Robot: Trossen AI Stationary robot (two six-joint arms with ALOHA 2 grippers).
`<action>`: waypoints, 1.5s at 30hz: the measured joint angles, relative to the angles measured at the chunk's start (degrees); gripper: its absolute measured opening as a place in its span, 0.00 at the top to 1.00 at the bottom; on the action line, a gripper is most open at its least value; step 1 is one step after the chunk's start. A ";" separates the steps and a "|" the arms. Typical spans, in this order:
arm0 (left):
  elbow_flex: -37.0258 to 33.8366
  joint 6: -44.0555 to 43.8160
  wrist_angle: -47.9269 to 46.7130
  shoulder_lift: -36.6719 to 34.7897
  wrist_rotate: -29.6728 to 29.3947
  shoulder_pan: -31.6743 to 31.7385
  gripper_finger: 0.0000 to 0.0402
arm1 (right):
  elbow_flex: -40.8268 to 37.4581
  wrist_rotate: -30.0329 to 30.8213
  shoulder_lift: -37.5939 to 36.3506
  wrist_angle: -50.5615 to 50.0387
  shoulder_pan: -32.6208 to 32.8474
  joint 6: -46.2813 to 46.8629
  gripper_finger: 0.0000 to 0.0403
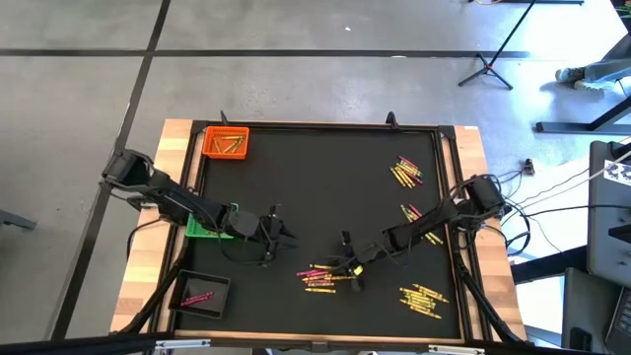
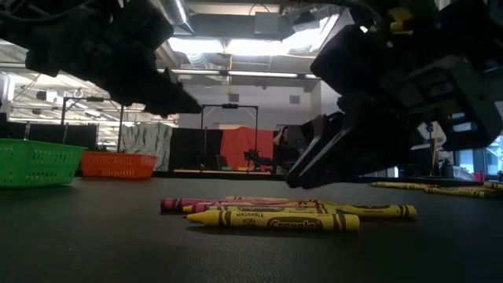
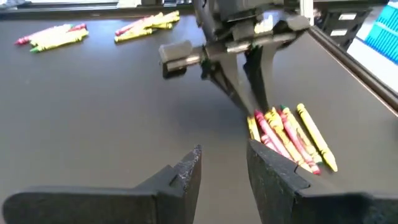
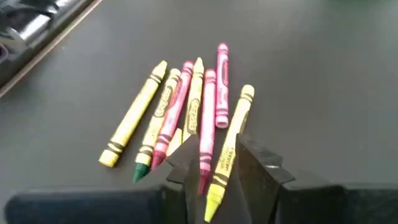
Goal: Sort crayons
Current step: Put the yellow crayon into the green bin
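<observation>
Currently: my right gripper (image 4: 212, 167) just above the near-centre pile of crayons (image 1: 325, 276), fingers slightly parted over a pink crayon (image 4: 206, 127).

Item, right fingers (image 4: 258, 168): not closed; the pink crayon and a yellow crayon (image 4: 227, 152) lie below them on the black mat (image 1: 315, 187). Item, my left gripper (image 3: 222, 168): fingers released, holding nothing, hovering just beside the same pile. Item, further crayons: three scattered groups on the mat's right side (image 1: 406, 173). Item, trays: orange tray (image 1: 226, 143) at the far left corner with crayons inside, green tray (image 1: 202, 227) under my left arm, black tray (image 1: 200, 294) at the near left holding pink crayons.
</observation>
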 joint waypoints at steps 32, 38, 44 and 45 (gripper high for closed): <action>-0.04 0.21 0.13 0.08 -5.48 1.32 0.72 | 0.39 9.49 -0.36 -9.65 -3.81 2.26 0.94; -0.04 -1.19 -1.64 0.06 -3.70 3.34 0.72 | 0.02 16.13 -2.43 -9.53 -4.78 -0.71 0.98; -0.04 0.51 -1.34 0.06 -2.91 3.53 0.72 | 0.15 18.70 -3.79 -5.96 -5.44 -4.01 0.98; -0.04 1.28 -1.23 0.06 -3.09 3.65 0.72 | 0.15 18.60 -3.79 -4.55 -5.49 -5.04 0.98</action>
